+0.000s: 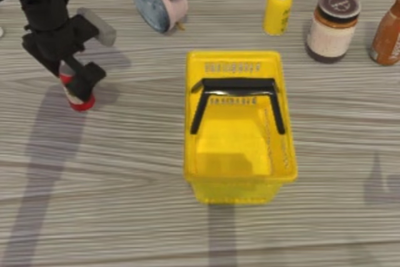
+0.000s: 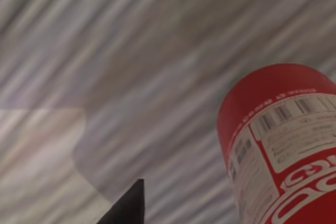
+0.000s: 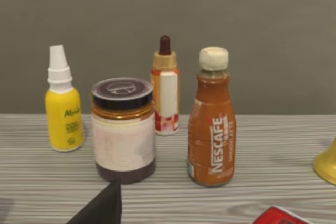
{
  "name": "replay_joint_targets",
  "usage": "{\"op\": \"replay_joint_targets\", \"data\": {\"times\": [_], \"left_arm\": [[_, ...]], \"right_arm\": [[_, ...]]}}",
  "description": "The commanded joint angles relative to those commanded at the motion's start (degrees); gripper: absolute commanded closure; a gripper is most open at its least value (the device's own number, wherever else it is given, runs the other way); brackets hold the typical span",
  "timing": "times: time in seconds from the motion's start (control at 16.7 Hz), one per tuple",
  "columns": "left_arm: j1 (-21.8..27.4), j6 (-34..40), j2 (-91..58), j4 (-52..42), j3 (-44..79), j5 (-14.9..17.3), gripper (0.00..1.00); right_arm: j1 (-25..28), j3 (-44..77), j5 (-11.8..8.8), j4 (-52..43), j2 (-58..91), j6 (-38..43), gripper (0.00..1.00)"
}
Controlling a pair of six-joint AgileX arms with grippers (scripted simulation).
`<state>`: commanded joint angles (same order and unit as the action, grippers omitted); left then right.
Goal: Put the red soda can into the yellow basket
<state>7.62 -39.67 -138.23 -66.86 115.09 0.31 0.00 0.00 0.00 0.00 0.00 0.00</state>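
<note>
Reaching stage only: your left gripper (image 1: 80, 79) sits over red soda can (image 1: 80, 99) at table's left; finger state unclear. Can not lifted, well apart from yellow basket (image 1: 240, 182). Grasp, carry, drop remain. Right arm out of view.

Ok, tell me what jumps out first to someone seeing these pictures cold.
The yellow basket dominates the table's middle, black handles folded across its open top. At the left, the left gripper is down over the red soda can, which fills the lower right of the left wrist view. A row of bottles and a jar lines the far edge.
</note>
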Motion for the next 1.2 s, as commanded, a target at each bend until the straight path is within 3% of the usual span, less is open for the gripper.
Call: {"op": "replay_joint_targets", "data": {"times": [0.54,1.2], "left_arm": [[0.0,0.0,0.0,0.0,0.0,0.0,0.98],[0.1,0.1,0.2,0.6,-0.2,0.5,1.0]], "right_arm": [[0.0,0.0,0.0,0.0,0.0,0.0,0.0],[0.0,0.0,0.0,0.0,0.0,0.0,0.0]]}}
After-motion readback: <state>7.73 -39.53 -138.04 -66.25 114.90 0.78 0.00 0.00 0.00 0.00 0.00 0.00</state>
